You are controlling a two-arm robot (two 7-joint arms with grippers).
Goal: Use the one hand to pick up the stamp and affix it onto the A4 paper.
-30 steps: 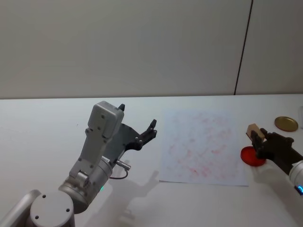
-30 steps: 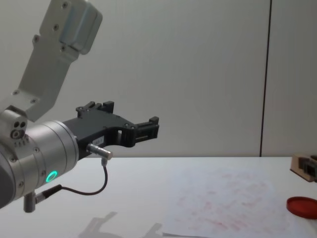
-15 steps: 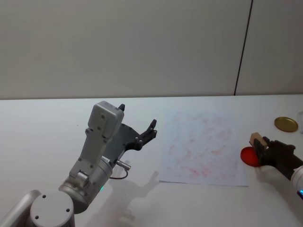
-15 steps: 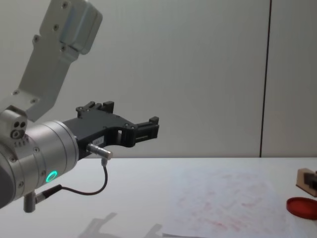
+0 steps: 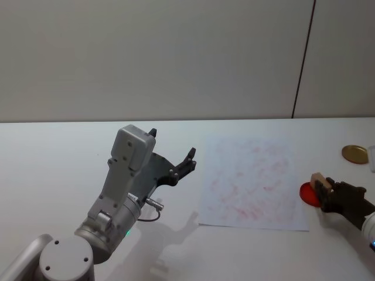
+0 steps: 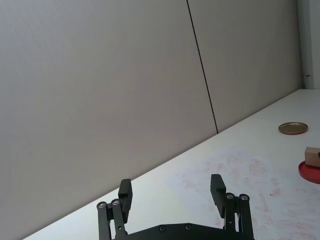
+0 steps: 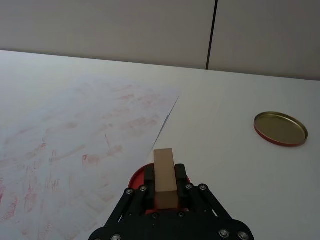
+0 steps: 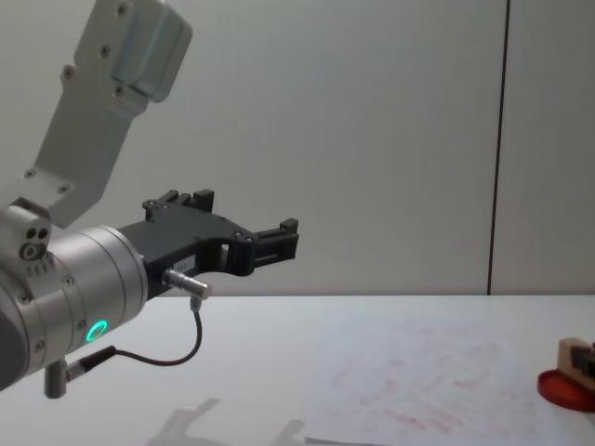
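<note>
Right tool (image 7: pixel 165 192) clenched on the stamp (image 7: pixel 164 176), low at the right edge of the head frame, the block pressed down on the red ink pad (image 5: pixel 309 194) just right of the A4 paper (image 5: pixel 251 179). Risks, as a guess: pad sticking to the inked face and lifting along; block slipping or tilting between the jaws, leaving a partial print; paper sliding under a skewed press. Gold lid (image 7: pixel 279 128) beyond the pad, well apart. Left tool (image 6: pixel 172 189) released and empty, raised above the worktop (image 5: pixel 53 158) left of the paper, not in the way.
</note>
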